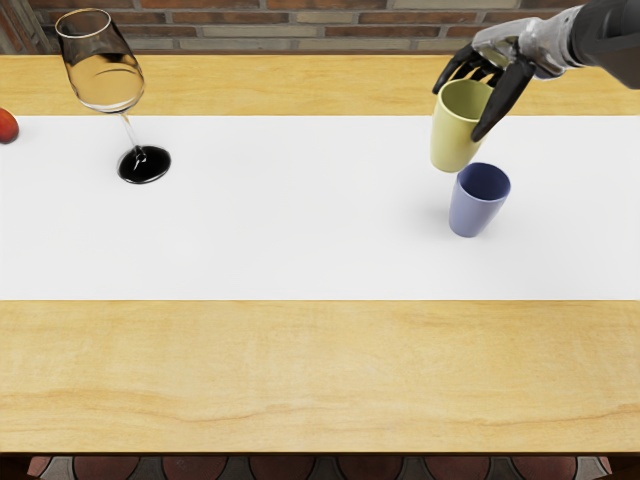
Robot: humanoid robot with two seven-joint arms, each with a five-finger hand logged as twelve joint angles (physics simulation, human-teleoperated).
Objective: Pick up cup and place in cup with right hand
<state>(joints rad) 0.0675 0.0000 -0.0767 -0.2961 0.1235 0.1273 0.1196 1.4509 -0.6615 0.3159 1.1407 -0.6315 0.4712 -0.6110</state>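
Observation:
My right hand [480, 100] reaches in from the upper right, its black fingers and thumb closed around the upper part of a yellow cup [455, 135]. The yellow cup is upright, mouth up, and looks lifted; its base shows just behind and left of the blue cup's rim. A blue-violet cup [474, 212] stands upright and open on the white runner. Whether the two cups touch cannot be told from this view. The left hand is out of view.
A wine glass [143, 164] stands at the left on the white runner [300, 210]. A red round object [7, 126] is cut off at the left edge. Behind the wooden table [300, 370] is a brick wall.

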